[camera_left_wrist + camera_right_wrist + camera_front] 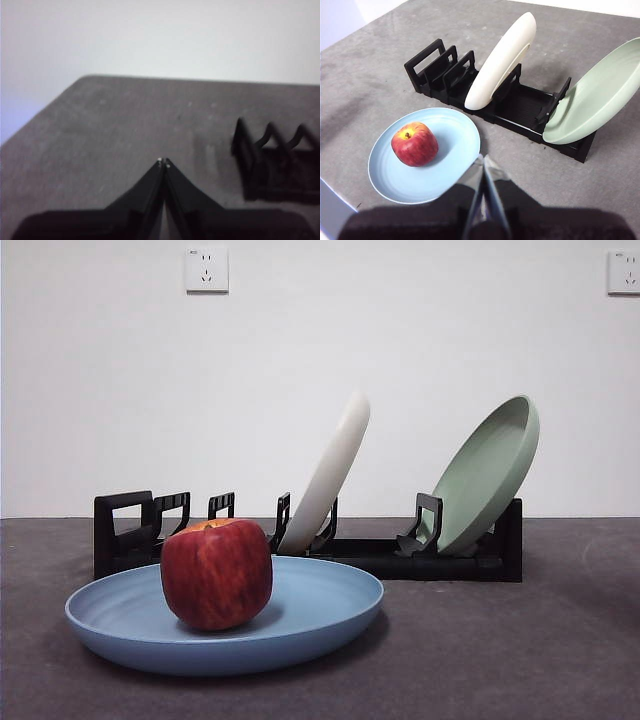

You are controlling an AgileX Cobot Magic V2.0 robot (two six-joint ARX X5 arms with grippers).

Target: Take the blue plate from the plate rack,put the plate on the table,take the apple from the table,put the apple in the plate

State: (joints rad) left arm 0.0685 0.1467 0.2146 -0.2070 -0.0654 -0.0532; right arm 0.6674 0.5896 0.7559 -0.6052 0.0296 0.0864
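The blue plate (310,615) lies flat on the table (520,650) in front of the plate rack (380,558). The red apple (217,573) sits in the plate, left of its middle. The right wrist view shows the same: apple (415,144) in the blue plate (445,165), rack (515,107) behind. My right gripper (483,158) is shut and empty, held high and short of the plate. My left gripper (163,162) is shut and empty over bare table, with the rack's end (272,160) off to one side. Neither gripper shows in the front view.
A cream-white plate (330,475) leans in the rack's middle slots and a pale green plate (485,475) leans at its right end. The table's edge (40,107) shows in the left wrist view. Two wall sockets sit high on the white wall.
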